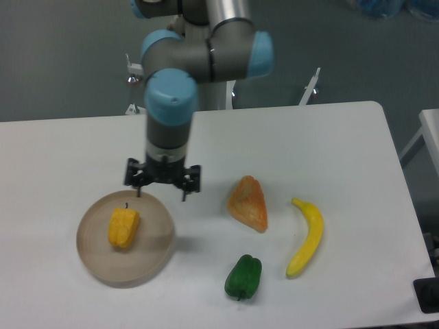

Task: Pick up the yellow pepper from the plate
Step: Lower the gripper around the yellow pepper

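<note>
Above the plate's (156, 255) far edge, the gripper (162, 184) hangs spread and empty; the yellow pepper (123, 227) lies just below-left, so approach continues: shift over, then descend.

White table (82, 147) with plate (159, 236), orange piece (249, 202), banana (306, 237), green pepper (243, 277)
</note>
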### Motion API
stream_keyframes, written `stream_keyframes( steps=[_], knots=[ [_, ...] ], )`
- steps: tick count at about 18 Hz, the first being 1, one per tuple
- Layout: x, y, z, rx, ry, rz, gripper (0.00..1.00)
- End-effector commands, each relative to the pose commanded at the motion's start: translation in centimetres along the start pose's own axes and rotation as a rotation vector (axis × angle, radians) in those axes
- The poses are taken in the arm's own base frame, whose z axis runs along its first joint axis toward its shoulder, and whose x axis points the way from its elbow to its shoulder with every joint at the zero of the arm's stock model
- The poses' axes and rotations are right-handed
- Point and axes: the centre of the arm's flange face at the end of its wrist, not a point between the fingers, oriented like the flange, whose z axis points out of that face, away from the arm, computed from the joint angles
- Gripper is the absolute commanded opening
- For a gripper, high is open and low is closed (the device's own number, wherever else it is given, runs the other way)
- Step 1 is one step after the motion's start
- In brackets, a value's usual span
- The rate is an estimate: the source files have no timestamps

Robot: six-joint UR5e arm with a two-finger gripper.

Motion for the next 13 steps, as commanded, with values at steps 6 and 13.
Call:
stream_keyframes(
  steps=[6, 13],
  knots=[
    [3.5, -0.3, 3.8, -0.032, -0.052, 0.081, 1.0],
    [4.3, 0.8, 5.8, -0.075, -0.065, 0.115, 1.0]
  ],
)
